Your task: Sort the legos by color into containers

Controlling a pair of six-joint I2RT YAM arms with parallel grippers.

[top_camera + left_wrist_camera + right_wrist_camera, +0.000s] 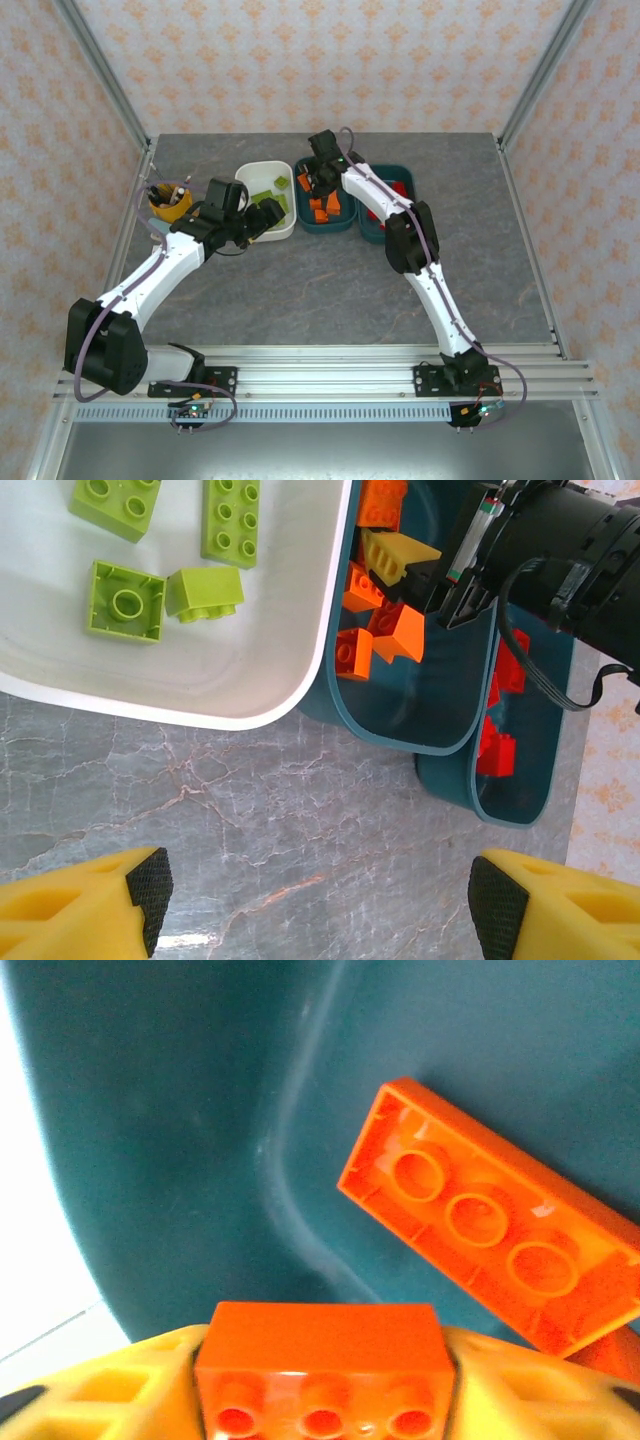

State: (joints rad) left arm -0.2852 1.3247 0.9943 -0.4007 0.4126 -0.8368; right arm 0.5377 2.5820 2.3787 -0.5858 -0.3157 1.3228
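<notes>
My right gripper [322,1385] is low inside the middle dark teal container [150,1110], its fingers opening on either side of an orange lego [320,1345] whose studs face the camera. Beside it another orange lego [490,1220] lies underside up. From above, the right gripper [320,186] hangs over that container [326,228], which holds several orange legos [375,645]. Lime green legos [125,600] lie in the white container [300,680]. Red legos [497,752] are in the right teal container [480,810]. My left gripper [320,890] is open over bare table, just in front of the white container [262,166].
A yellow-orange cup of pens [170,200] stands left of the white container. The three containers sit side by side at the back of the grey marbled table [320,290]. Metal frame posts [110,75] rise at both back corners.
</notes>
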